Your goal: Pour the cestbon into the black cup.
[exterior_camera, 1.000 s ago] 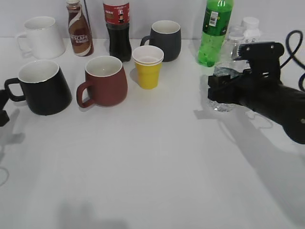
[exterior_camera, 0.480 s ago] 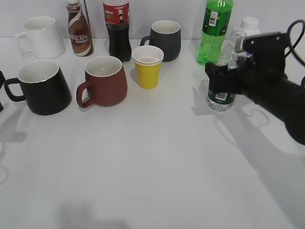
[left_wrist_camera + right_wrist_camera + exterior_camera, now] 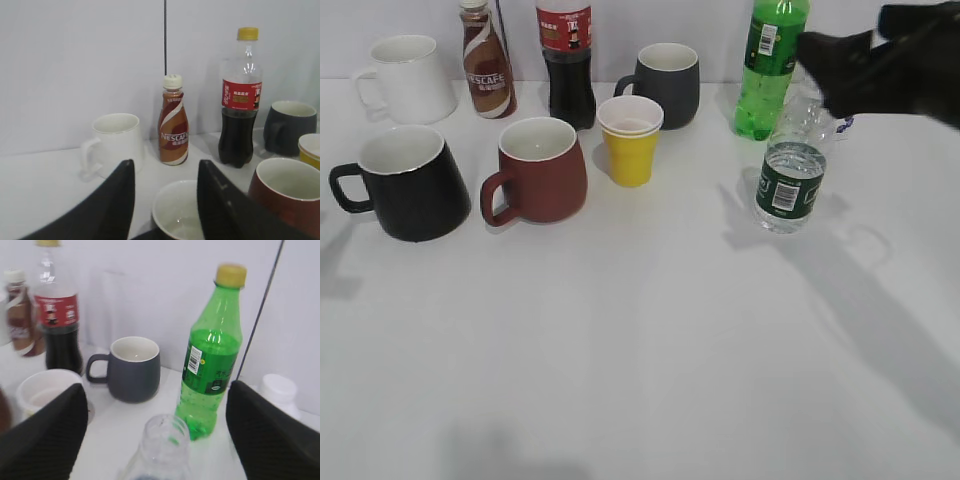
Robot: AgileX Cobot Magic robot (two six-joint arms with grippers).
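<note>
The cestbon (image 3: pixel 787 186) stands upright on the table at the right, uncapped, with water in its lower part. Its open neck (image 3: pixel 164 439) shows low in the right wrist view. My right gripper (image 3: pixel 827 76) is open and empty, above and behind the bottle; in its wrist view the jaws (image 3: pixel 155 392) are spread wide to either side of the neck without touching it. The black cup (image 3: pixel 408 183) stands at the far left. My left gripper (image 3: pixel 165 170) is open, off to the left of the cup. It is out of the exterior view.
A brown-red mug (image 3: pixel 538 168), a yellow cup (image 3: pixel 630 140) and a dark grey mug (image 3: pixel 665 83) stand mid-table. A white mug (image 3: pixel 408 78), a Nescafe bottle (image 3: pixel 486 60), a cola bottle (image 3: pixel 566 60) and a green soda bottle (image 3: pixel 770 68) line the back.
My right gripper let go of the cestbon and rose up and back to the right; the bottle now stands free. My left gripper drew out of the exterior view's left edge.
</note>
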